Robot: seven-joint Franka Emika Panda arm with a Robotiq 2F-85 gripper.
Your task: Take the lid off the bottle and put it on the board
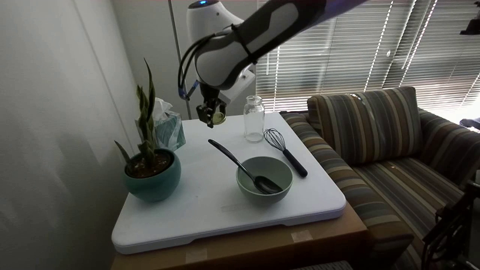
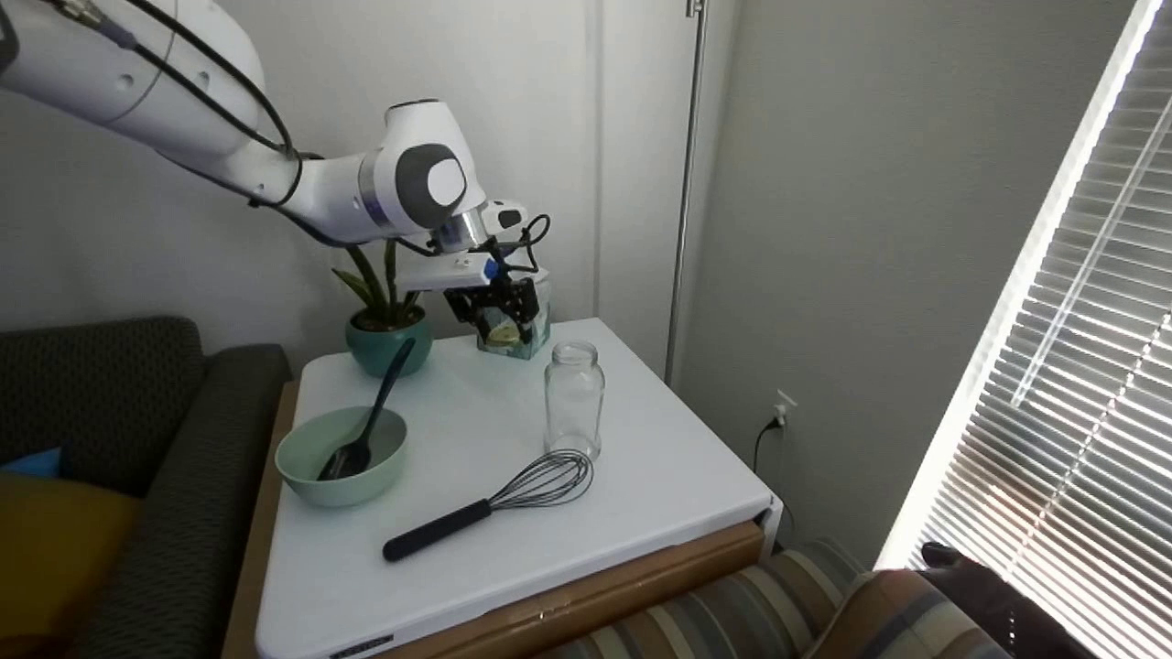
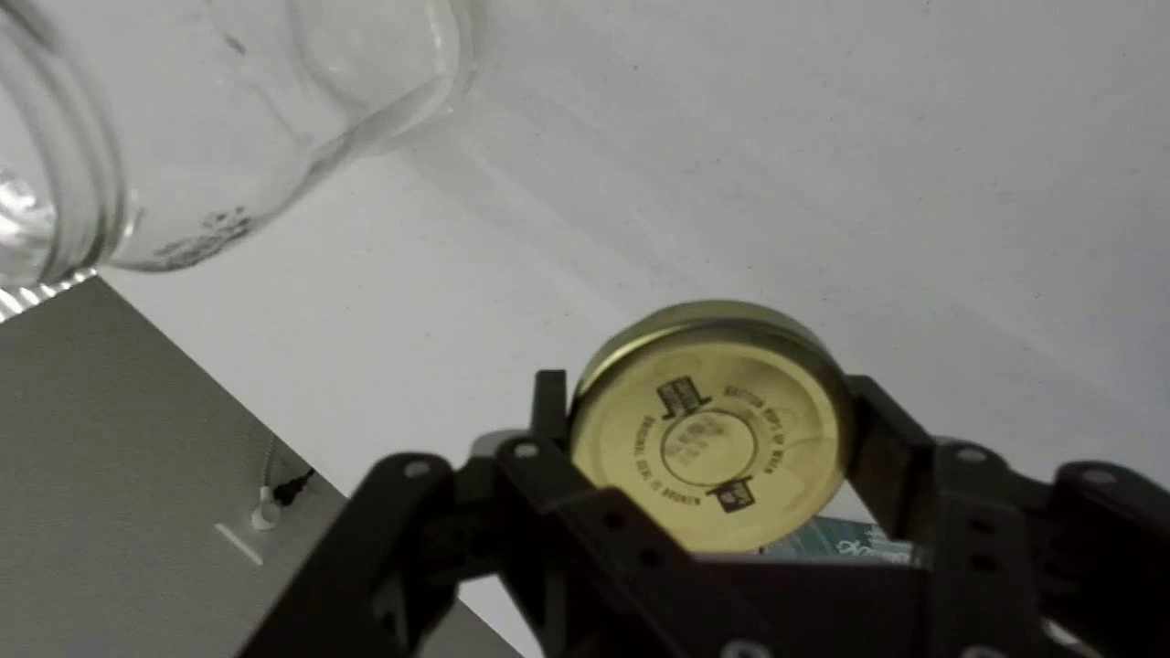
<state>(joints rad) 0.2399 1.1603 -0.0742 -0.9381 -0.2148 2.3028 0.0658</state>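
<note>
One step seems in hand: setting the gold lid [image 3: 713, 457] down on the board [image 3: 823, 201]. To do it well, tilt the pincer [image 3: 711, 407] until the lid, which looks slanted, lies level; lower slowly, as its height over the board is hard to judge; let the rim touch before parting the fingers [image 3: 887, 429] slightly, then rise straight up so nothing drags. The lid sits between the two black fingertips, low and right of centre in the wrist view; the pincer is narrowed onto opposite sides of the rim, holding it with the printed face showing. Past it, at upper left of that view, the uncapped bottle [image 3: 265, 119] stands apart from the pincer; it could topple, so swing nothing that way. Farther off, low and just right of centre in an exterior view, the bowl [image 1: 263, 199] is well clear.
</note>
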